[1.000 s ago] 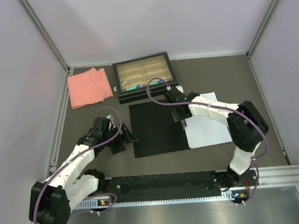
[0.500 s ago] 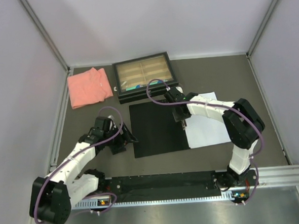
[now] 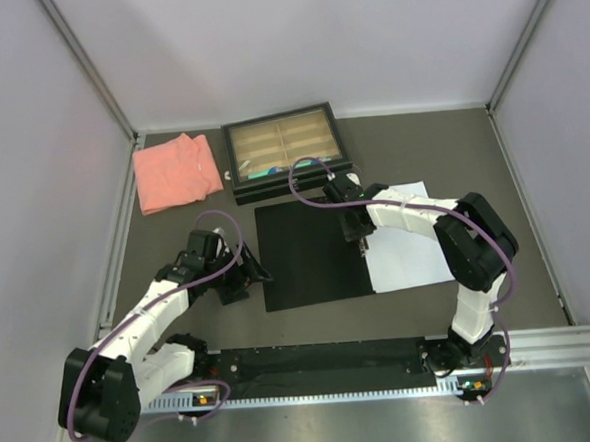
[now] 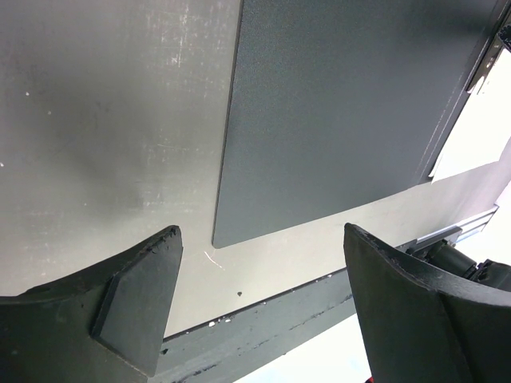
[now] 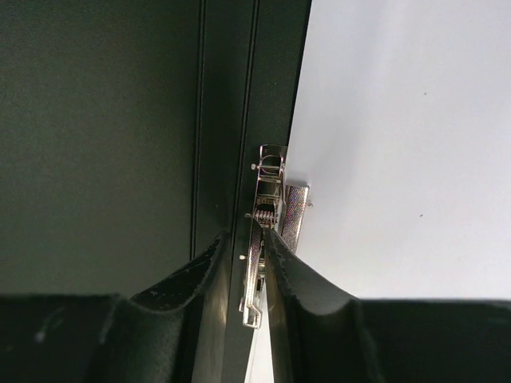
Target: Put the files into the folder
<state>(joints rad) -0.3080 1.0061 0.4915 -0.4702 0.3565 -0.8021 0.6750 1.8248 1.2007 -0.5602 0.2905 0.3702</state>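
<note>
On the matte black folder [image 3: 307, 255] lies a slim chrome clip [image 5: 263, 217].

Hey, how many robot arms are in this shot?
2. The left arm ends with the left gripper open just off the folder's left edge; the right arm has the right gripper at the folder's spine, jaws narrowly straddling its metal clip. None appears hidden.

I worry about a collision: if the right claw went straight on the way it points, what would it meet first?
The metal clip on the folder's spine; it sits between the right claw's fingers. Whether they grip it is unclear.
</note>
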